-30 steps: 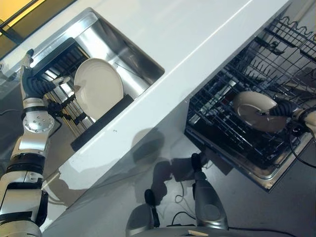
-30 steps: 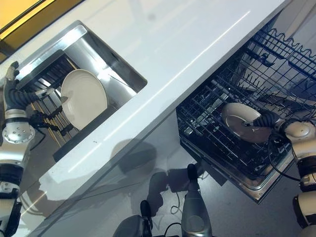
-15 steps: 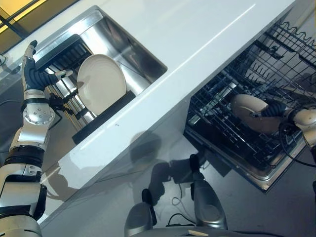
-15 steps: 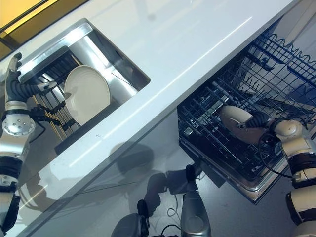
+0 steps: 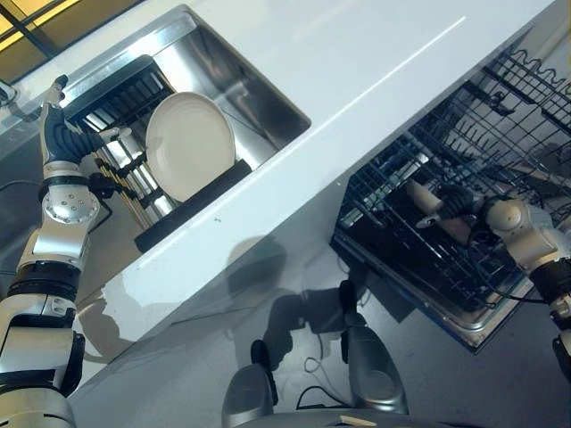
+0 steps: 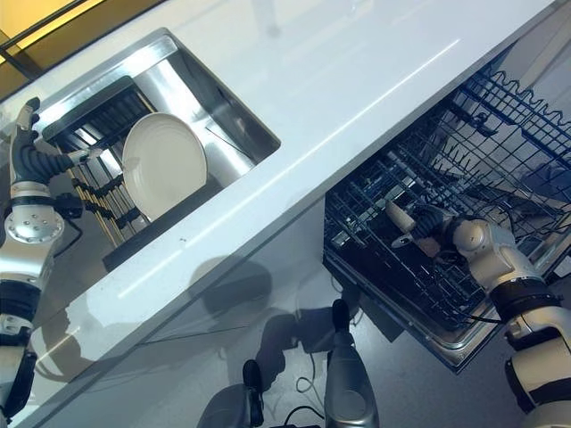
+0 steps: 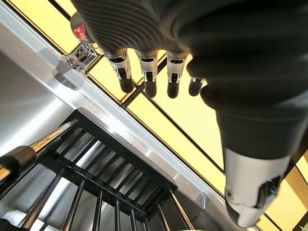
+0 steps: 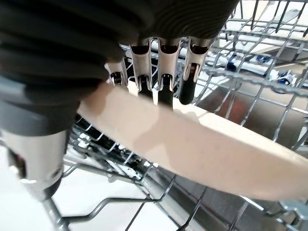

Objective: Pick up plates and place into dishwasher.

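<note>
**Plate going edge-on into the rack**

Right hand (image 8: 159, 82) lets go of the cream plate (image 8: 207, 144), fingers over its rim, thumb off it, inside the dishwasher rack (image 6: 401, 259) near its front edge. Left hand (image 5: 67, 138), fingers straight, hovers by the sink plate (image 5: 189, 145), nearest for that pick.

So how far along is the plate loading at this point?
Done: nothing else visibly racked. In hand: the right hand is releasing a cream plate with fingers over its rim and thumb off it, in the dishwasher's lower rack. Left: a second plate stands in the sink's drying rack; the left hand is open beside it.
</note>
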### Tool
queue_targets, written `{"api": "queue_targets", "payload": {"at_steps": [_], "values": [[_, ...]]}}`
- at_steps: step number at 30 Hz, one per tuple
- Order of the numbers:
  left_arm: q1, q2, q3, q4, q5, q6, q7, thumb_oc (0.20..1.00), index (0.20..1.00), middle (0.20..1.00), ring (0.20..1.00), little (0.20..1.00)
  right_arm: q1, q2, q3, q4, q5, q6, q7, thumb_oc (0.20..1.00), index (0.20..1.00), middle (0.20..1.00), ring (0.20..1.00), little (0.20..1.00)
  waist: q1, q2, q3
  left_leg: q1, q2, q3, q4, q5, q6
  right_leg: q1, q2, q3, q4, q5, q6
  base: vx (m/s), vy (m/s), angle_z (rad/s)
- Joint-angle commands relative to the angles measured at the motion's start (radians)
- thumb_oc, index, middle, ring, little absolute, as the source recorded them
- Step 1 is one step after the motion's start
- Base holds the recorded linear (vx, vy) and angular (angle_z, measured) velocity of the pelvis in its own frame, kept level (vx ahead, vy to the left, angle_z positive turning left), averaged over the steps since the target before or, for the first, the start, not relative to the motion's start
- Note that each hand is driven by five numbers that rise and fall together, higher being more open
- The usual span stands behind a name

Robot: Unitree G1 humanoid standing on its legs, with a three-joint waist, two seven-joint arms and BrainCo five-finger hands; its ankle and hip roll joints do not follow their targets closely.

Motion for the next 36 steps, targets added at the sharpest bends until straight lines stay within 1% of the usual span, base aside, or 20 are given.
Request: {"api": "queue_targets", "payload": {"at_steps": [1, 6, 7, 11, 12, 14, 17, 20, 24, 26, 29, 30, 32, 33, 34, 35, 36], "values": [[-0.033, 0.075, 0.058, -0.041, -0.016, -0.021, 0.015, 1.0, 1.0, 1.0, 1.0, 1.0, 0.156, 0.121, 0.096, -0.069, 0.007, -0.006, 0.034, 1.0, 1.0, 1.0, 1.0, 1.0, 0.002, -0.009, -0.011, -0.152, -0.006, -0.027, 0.044, 0.105, 0.047, 0.075, -0.029, 0.039, 0.116, -0.243, 0.041, 0.04, 0.019, 0.01], [0.018, 0.073, 0.091, -0.048, -0.017, -0.028, 0.012, 1.0, 1.0, 1.0, 1.0, 1.0, 0.19, 0.094, 0.013, -0.129, 0.051, -0.009, -0.062, 1.0, 1.0, 1.0, 1.0, 1.0, -0.005, -0.013, -0.019, -0.128, -0.006, -0.021, 0.035, 0.103, 0.046, 0.095, -0.029, 0.042, 0.108, -0.241, 0.044, 0.04, 0.023, 0.0], [0.045, 0.072, 0.11, -0.047, -0.016, -0.038, 0.01, 1.0, 1.0, 1.0, 1.0, 1.0, 0.203, 0.085, -0.029, -0.157, 0.06, -0.011, -0.107, 1.0, 1.0, 1.0, 1.0, 1.0, -0.009, -0.014, -0.024, -0.12, -0.006, -0.02, 0.03, 0.103, 0.047, 0.1, -0.027, 0.045, 0.105, -0.24, 0.045, 0.06, 0.048, 0.0], [0.168, 0.037, 0.194, -0.078, 0.011, -0.071, 0.02, 1.0, 1.0, 1.0, 1.0, 1.0, 0.269, 0.062, -0.203, -0.304, 0.048, 0.005, -0.187, 1.0, 1.0, 1.0, 1.0, 1.0, -0.025, -0.012, -0.039, -0.091, -0.011, -0.012, 0.014, 0.097, 0.051, 0.117, -0.025, 0.057, 0.094, -0.239, 0.048, 0.06, 0.081, -0.03], [0.205, 0.026, 0.221, -0.083, 0.024, -0.082, 0.024, 1.0, 1.0, 1.0, 1.0, 1.0, 0.287, 0.055, -0.262, -0.352, 0.041, 0.006, -0.194, 1.0, 1.0, 1.0, 1.0, 1.0, -0.032, -0.01, -0.046, -0.081, -0.012, -0.008, 0.008, 0.095, 0.052, 0.122, -0.023, 0.062, 0.091, -0.24, 0.049, 0.07, 0.105, -0.03], [0.237, 0.013, 0.244, -0.092, 0.049, -0.085, 0.03, 1.0, 1.0, 1.0, 1.0, 1.0, 0.308, 0.049, -0.313, -0.395, 0.033, 0.0, -0.206, 1.0, 1.0, 1.0, 1.0, 1.0, -0.037, -0.007, -0.054, -0.069, -0.013, -0.002, 0.0, 0.093, 0.052, 0.129, -0.022, 0.067, 0.088, -0.242, 0.051, 0.07, 0.099, -0.06], [0.3, 0.009, 0.287, -0.116, 0.15, -0.072, 0.046, 1.0, 1.0, 1.0, 1.0, 1.0, 0.349, 0.027, -0.425, -0.504, 0.044, -0.005, -0.224, 1.0, 1.0, 1.0, 1.0, 1.0, -0.054, 0.002, -0.078, -0.041, -0.017, 0.014, -0.022, 0.09, 0.054, 0.137, -0.017, 0.083, 0.086, -0.248, 0.055, 0.09, 0.116, -0.07], [0.341, 0.004, 0.306, -0.139, 0.198, -0.058, 0.05, 1.0, 1.0, 1.0, 1.0, 1.0, 0.386, 0.018, -0.489, -0.582, 0.064, -0.014, -0.217, 1.0, 1.0, 1.0, 1.0, 1.0, -0.067, 0.009, -0.099, -0.021, -0.017, 0.024, -0.03, 0.087, 0.055, 0.141, -0.012, 0.098, 0.091, -0.257, 0.055, 0.1, 0.076, -0.14], [0.371, -0.008, 0.317, -0.162, 0.226, -0.05, 0.049, 1.0, 1.0, 1.0, 1.0, 1.0, 0.43, 0.001, -0.538, -0.65, 0.083, -0.013, -0.204, 1.0, 1.0, 1.0, 1.0, 1.0, -0.079, 0.019, -0.119, 0.0, -0.018, 0.029, -0.037, 0.084, 0.054, 0.146, -0.003, 0.112, 0.096, -0.265, 0.051, 0.09, 0.036, -0.04], [0.38, -0.016, 0.318, -0.167, 0.245, -0.056, 0.054, 1.0, 1.0, 1.0, 1.0, 1.0, 0.441, -0.006, -0.553, -0.663, 0.09, -0.021, -0.201, 1.0, 1.0, 1.0, 1.0, 1.0, -0.085, 0.025, -0.126, 0.007, -0.015, 0.03, -0.029, 0.079, 0.052, 0.148, 0.002, 0.116, 0.104, -0.273, 0.046, 0.07, 0.013, -0.04], [0.396, -0.021, 0.301, -0.189, 0.294, -0.062, 0.067, 1.0, 1.0, 1.0, 1.0, 1.0, 0.453, -0.023, -0.561, -0.681, 0.104, -0.029, -0.196, 1.0, 1.0, 1.0, 1.0, 1.0, -0.096, 0.028, -0.133, 0.01, -0.012, 0.03, 0.02, 0.058, 0.047, 0.148, 0.008, 0.125, 0.119, -0.277, 0.032, 0.07, -0.006, -0.05], [0.403, -0.023, 0.295, -0.194, 0.304, -0.068, 0.073, 1.0, 1.0, 1.0, 1.0, 1.0, 0.458, -0.03, -0.565, -0.687, 0.112, -0.029, -0.198, 1.0, 1.0, 1.0, 1.0, 1.0, -0.099, 0.024, -0.136, 0.011, -0.012, 0.031, 0.056, 0.046, 0.047, 0.148, 0.007, 0.127, 0.123, -0.277, 0.025, 0.07, -0.022, -0.16], [0.413, -0.024, 0.287, -0.192, 0.332, -0.081, 0.086, 1.0, 1.0, 1.0, 1.0, 1.0, 0.461, -0.039, -0.567, -0.693, 0.127, -0.034, -0.2, 1.0, 1.0, 1.0, 1.0, 1.0, -0.104, 0.017, -0.137, 0.0, -0.01, 0.024, 0.144, 0.044, 0.047, 0.149, 0.01, 0.134, 0.13, -0.275, 0.012, 0.09, -0.034, -0.16], [0.419, -0.022, 0.282, -0.189, 0.357, -0.088, 0.093, 1.0, 1.0, 1.0, 1.0, 1.0, 0.463, -0.04, -0.564, -0.695, 0.134, -0.042, -0.2, 1.0, 1.0, 1.0, 1.0, 1.0, -0.103, 0.01, -0.135, -0.014, -0.015, 0.014, 0.208, 0.048, 0.048, 0.154, 0.013, 0.138, 0.133, -0.273, 0.003, 0.11, -0.052, -0.21], [0.424, -0.02, 0.279, -0.189, 0.371, -0.09, 0.098, 1.0, 1.0, 1.0, 1.0, 1.0, 0.466, -0.038, -0.563, -0.695, 0.136, -0.047, -0.197, 1.0, 1.0, 1.0, 1.0, 1.0, -0.102, 0.005, -0.135, -0.029, -0.022, 0.004, 0.254, 0.045, 0.051, 0.157, 0.016, 0.142, 0.135, -0.272, -0.002, 0.19, -0.065, -0.27], [0.436, -0.015, 0.276, -0.193, 0.397, -0.089, 0.101, 1.0, 1.0, 1.0, 1.0, 1.0, 0.476, -0.031, -0.558, -0.697, 0.14, -0.056, -0.193, 1.0, 1.0, 1.0, 1.0, 1.0, -0.094, -0.001, -0.134, -0.053, -0.038, -0.018, 0.291, 0.046, 0.063, 0.173, 0.026, 0.157, 0.139, -0.272, -0.006, 0.23, -0.043, -0.32], [0.444, -0.006, 0.273, -0.198, 0.415, -0.083, 0.1, 1.0, 1.0, 1.0, 1.0, 1.0, 0.485, -0.021, -0.551, -0.698, 0.138, -0.063, -0.194, 1.0, 1.0, 1.0, 1.0, 1.0, -0.084, -0.003, -0.136, -0.069, -0.055, -0.042, 0.278, 0.046, 0.075, 0.187, 0.038, 0.172, 0.139, -0.274, -0.005, 0.28, -0.008, -0.39]]}}
